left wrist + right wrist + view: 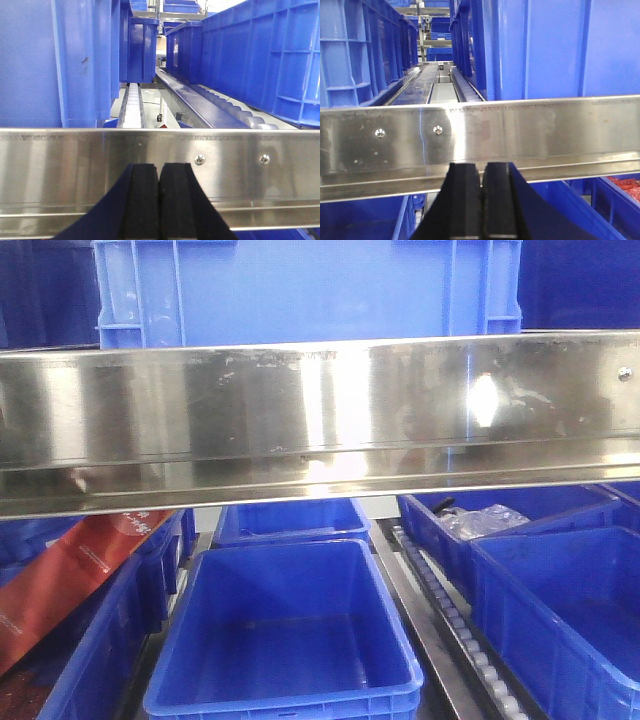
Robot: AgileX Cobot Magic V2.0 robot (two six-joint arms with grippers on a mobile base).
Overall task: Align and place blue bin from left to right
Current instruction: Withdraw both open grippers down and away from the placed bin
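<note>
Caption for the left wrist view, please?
Left gripper, pads together, facing a steel rail; the blue bin sits just behind it at left, roller tracks running back.

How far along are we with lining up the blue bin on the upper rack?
Done: the blue bin already sits on the upper level behind the steel rail. In hand: nothing; the left gripper and right gripper have jaws closed and empty, short of the rail. Left: whether it needs further aligning rightward can't be judged from these views.

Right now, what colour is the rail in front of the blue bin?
Shiny silver metal rail, clearest in the front-facing view.
</note>
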